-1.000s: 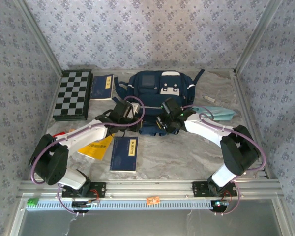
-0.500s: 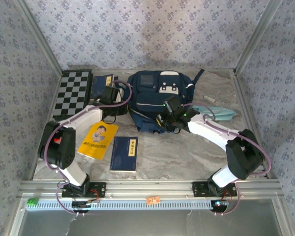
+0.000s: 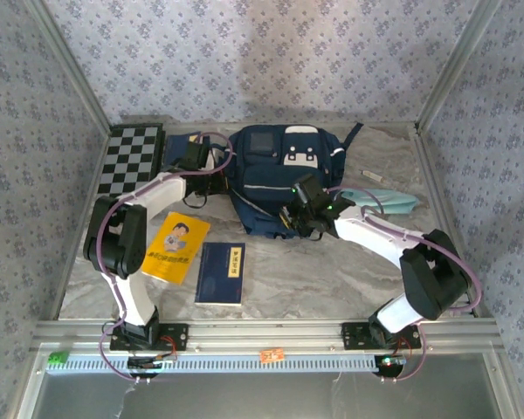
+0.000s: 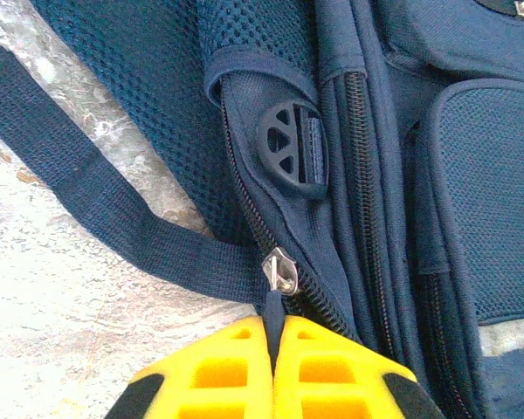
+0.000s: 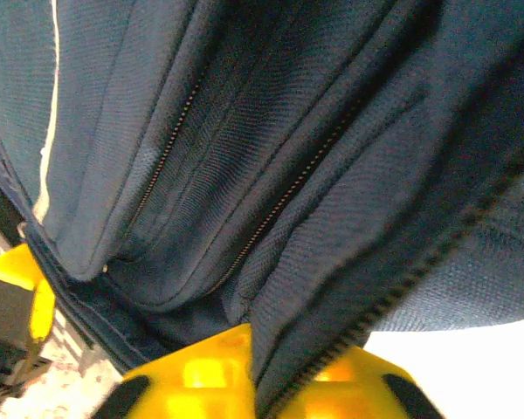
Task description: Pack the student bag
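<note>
The left claw has been carried from the near-left corner of the student bag up along its left side, and the yellow booklet is now uncovered. This claw is closed on the cord of the zipper pull, so the main zip is judged to be partly drawn open, ready for packing. The right claw is kept at the bag's near right edge, pinched on a fold of its fabric. The bag is laid flat at the back middle of the surface. A navy booklet, a chessboard and a light-blue pouch are left unpacked around it, and the right arm partly blocks the pouch.
</note>
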### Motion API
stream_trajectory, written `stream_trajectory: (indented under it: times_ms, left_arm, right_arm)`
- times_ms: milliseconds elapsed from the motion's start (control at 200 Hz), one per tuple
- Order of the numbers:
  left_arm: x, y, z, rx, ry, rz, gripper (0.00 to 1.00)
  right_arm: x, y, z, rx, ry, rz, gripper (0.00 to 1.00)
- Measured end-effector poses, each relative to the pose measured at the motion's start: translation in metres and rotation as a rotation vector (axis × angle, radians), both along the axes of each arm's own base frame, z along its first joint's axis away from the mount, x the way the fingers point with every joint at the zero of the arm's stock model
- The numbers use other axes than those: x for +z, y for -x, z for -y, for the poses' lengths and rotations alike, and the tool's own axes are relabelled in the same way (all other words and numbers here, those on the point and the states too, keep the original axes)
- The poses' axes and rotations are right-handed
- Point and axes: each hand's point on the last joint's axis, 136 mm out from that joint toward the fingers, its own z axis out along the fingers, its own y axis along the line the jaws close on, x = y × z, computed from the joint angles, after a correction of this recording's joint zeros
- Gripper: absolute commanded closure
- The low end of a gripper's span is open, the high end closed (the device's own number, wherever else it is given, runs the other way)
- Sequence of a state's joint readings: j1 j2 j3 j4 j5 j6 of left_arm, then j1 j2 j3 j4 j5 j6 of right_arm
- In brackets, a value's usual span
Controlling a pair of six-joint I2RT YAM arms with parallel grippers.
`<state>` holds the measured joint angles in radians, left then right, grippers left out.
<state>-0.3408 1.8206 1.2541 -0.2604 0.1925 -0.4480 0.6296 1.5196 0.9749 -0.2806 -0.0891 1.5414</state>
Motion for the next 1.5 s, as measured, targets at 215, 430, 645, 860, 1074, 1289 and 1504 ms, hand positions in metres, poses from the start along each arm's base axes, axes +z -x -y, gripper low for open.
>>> stream_trajectory:
  times_ms: [215, 430, 645, 860, 1074, 1289, 1504]
  left_arm:
    - [0.012, 0.015, -0.008, 0.013, 0.031, -0.006, 0.51]
    - [0.068, 0.071, -0.04, 0.071, 0.041, 0.071, 0.4]
    - [0.06, 0.125, -0.093, 0.216, 0.003, 0.013, 0.3]
    - [0.031, 0.162, -0.131, 0.358, -0.026, -0.155, 0.23]
    - [0.011, 0.165, -0.161, 0.468, -0.019, -0.26, 0.16]
    - [-0.02, 0.163, -0.18, 0.518, -0.058, -0.332, 0.06]
    - [-0.05, 0.158, -0.202, 0.568, -0.07, -0.395, 0.02]
  right_arm:
    - [0.003, 0.0, 0.004, 0.051, 0.06, 0.05, 0.46]
    - [0.028, 0.013, 0.003, 0.203, 0.125, 0.168, 0.36]
    - [0.034, 0.049, -0.026, 0.49, 0.213, 0.253, 0.25]
    - [0.06, 0.065, -0.072, 0.693, 0.201, 0.357, 0.22]
    - [0.049, 0.078, -0.123, 0.816, 0.225, 0.384, 0.23]
    - [0.014, 0.103, -0.158, 0.924, 0.268, 0.364, 0.24]
    - [-0.005, 0.109, -0.178, 0.982, 0.296, 0.358, 0.24]
